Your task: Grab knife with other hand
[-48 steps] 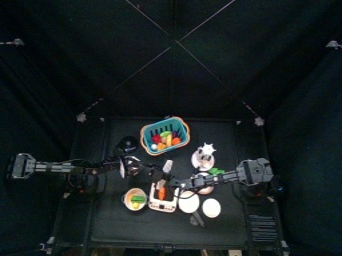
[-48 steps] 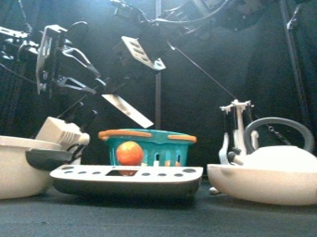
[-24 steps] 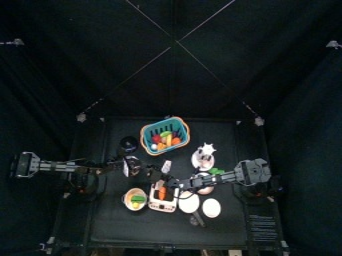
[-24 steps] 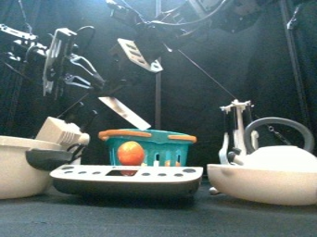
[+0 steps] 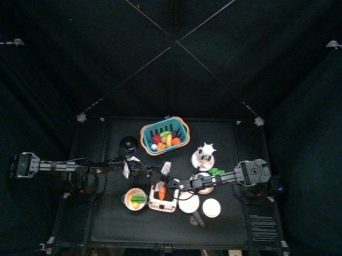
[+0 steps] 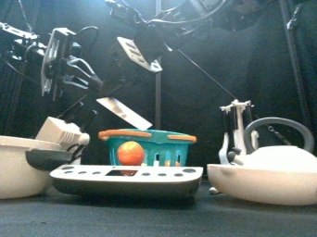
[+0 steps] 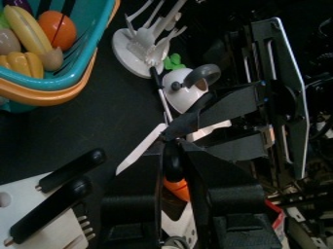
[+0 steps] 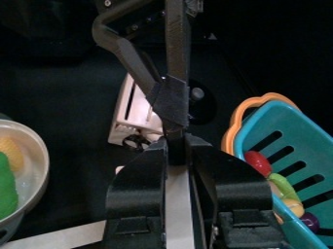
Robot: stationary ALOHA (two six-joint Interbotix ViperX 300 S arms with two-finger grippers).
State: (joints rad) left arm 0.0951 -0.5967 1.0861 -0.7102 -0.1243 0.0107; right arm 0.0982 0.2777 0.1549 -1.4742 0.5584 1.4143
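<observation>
The knife (image 6: 125, 113) hangs in the air above the middle of the surface (image 6: 158, 222), blade slanting down over the teal basket (image 6: 148, 148) of fruit in the front view. The right tool (image 8: 177, 117) is clamped on the knife, its two jaws pressed against the thin piece that runs up between them in the right wrist view. In the left wrist view the pale blade (image 7: 140, 151) points away from the black jaws of the right arm that pinch its dark handle. The left tool (image 7: 78, 190) is closed on the knife too. From above, both arms meet near the middle of the surface, the left tool (image 5: 128, 170) beside the right tool (image 5: 194, 182). Below them sit a white toy stove (image 6: 124, 178), a white bowl (image 6: 275, 174) on the right with a kettle (image 6: 280, 135) behind it, and another white bowl (image 6: 28, 167) on the left.
</observation>
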